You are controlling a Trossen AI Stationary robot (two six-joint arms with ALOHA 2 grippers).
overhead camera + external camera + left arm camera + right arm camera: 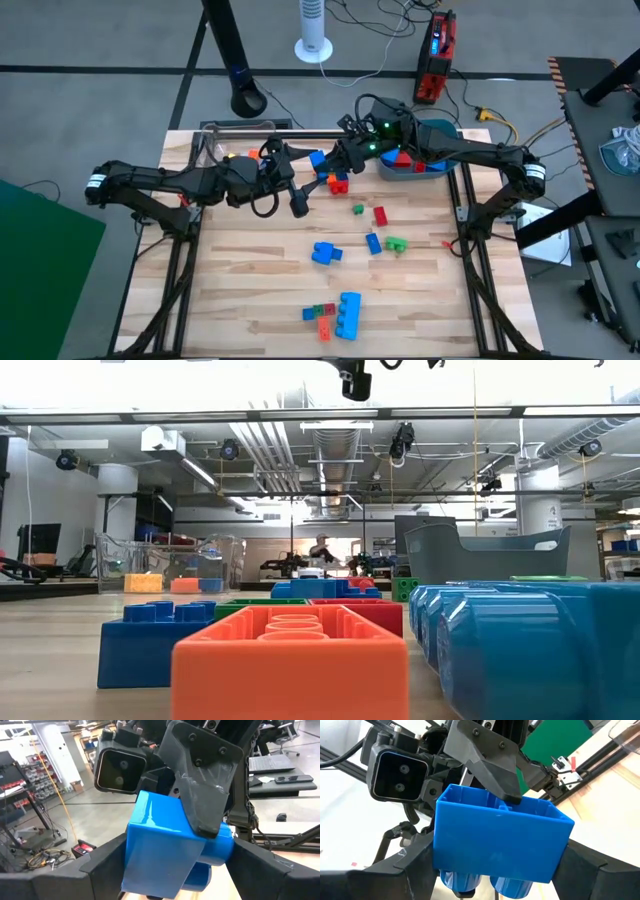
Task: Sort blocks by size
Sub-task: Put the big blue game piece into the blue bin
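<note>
Both grippers meet at about 12 o'clock on the tabletop, above the far-centre area. Left gripper and right gripper are both on one blue block, held in the air between them. Left wrist view: blue block sits between the left arm's own fingers, with a finger of the other gripper pressed on its upper face. Right wrist view shows the same handover from the other side (hollow underside of the block facing up, studs down), the opposite finger dipping into it. Rest of the blocks: a red/orange/blue cluster just below the grippers, small green and red at centre, a chunky blue at 6 o'clock of those, a big light-blue near the front edge. Teal tub at 2 o'clock, clear box at 10 o'clock.
</note>
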